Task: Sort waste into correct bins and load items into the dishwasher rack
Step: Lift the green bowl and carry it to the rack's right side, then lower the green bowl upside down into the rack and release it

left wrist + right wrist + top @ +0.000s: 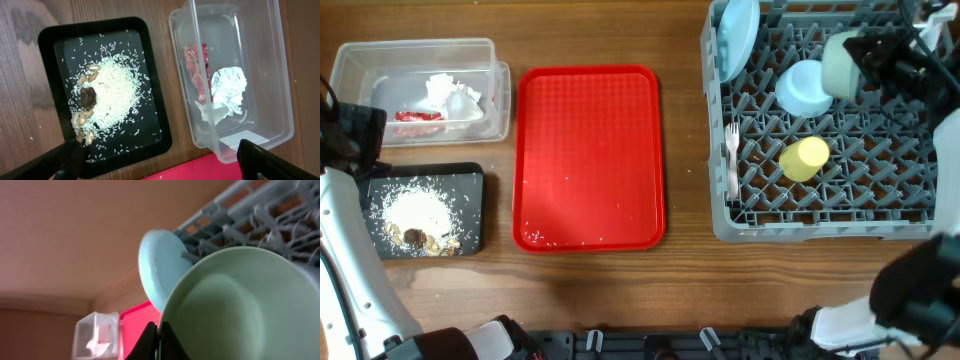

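The right tool [157, 341] is clenched on the rim of the green bowl [240, 305]. It holds the bowl tilted over the back middle part of the rack [820, 232], just right of the blue bowl [804, 88]. Free pegs seem to lie directly beneath, so the coming move is probably a short descent. The right arm reaches in over the rack's right side. The left tool [160, 152] hovers released above the tub [280, 75] and black tray [50, 40], well apart across the surface.
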Available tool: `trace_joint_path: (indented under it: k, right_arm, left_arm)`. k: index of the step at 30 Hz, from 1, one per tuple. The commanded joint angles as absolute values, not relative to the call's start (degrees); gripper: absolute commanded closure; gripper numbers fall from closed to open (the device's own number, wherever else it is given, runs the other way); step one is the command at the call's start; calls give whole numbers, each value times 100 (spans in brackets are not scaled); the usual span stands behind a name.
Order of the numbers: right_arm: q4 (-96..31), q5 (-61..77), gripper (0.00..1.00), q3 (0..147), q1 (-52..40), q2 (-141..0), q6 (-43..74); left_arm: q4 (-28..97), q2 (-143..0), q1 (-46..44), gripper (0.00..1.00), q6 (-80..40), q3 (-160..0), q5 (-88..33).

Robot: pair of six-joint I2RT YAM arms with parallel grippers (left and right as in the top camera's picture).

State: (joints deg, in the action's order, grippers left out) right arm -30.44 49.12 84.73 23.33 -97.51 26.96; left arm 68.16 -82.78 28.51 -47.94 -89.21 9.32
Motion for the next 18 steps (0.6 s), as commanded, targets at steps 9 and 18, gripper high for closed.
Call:
trace_joint_path:
  k: [9,18]
  right_arm:
    - [-3621,6827,96,8388,3310,-10639,3033]
    - [-5203,7548,96,8385,3492,-10641,1984]
  left_arm:
    - [6820,-8291,2877,0,-4869,-8921,965]
    - [6820,-8291,2877,0,-4866,-8921,965]
